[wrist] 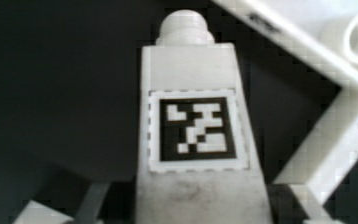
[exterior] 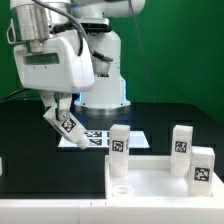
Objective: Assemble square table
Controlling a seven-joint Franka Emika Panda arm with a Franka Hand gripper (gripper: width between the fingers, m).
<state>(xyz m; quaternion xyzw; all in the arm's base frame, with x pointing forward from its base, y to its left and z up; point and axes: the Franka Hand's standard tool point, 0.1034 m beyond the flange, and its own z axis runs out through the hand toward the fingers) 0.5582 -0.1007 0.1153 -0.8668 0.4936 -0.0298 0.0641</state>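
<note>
A: Claw (exterior: 62, 112)?

B: Clenched on a leg (exterior: 66, 126). Held tilted, up off the black desk (exterior: 30, 140), tag face showing. In wrist view, same leg (wrist: 190, 110) fills the frame lengthwise betw. the fingers (wrist: 43, 205), w/ rounded peg end pointing away from the cam, black-and-white tag mid-body.

A: Where over the desk?

B: Toward exterior view's left, above and just beside the marker board (exterior: 105, 138), which lies flat in front of the white robot base (exterior: 100, 70).

A: Square top?

B: Lying flat at front, exterior view's right (exterior: 150, 180). White, raised rim round it. Partly seen in wrist view as white edges (wrist: 336, 60) past the leg.

A: Other legs?

B: Three standing upright on/at the top. One at back-left corner (exterior: 119, 148), one at back (exterior: 181, 141), one at far right (exterior: 202, 167). All w/ tags facing cam. Can't tell if screwed in or just stood there.

A: Held leg touching anything?

B: Only the claw, as far as visible. Well apart from the three upright ones. Lower tip near the marker board; contact not clear.
</note>
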